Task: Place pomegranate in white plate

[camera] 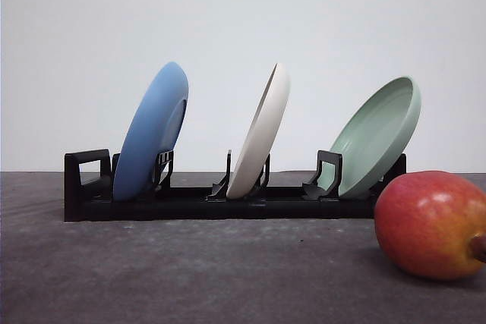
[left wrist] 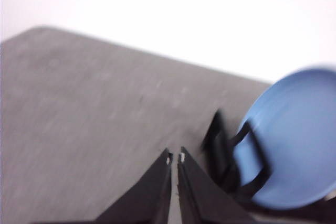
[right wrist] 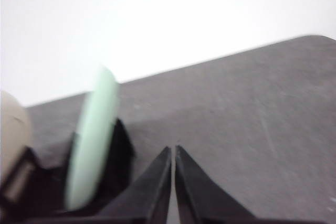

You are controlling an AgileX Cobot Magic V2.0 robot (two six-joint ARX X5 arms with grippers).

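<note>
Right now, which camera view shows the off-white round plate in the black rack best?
The front view: the off-white round plate stands whole, edge-on, in the middle slot. The right wrist view catches a blurred beige edge.

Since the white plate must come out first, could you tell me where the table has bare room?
Bare grey table lies in front of the black rack, left of the pomegranate. The rack with the white plate is crowded.
</note>
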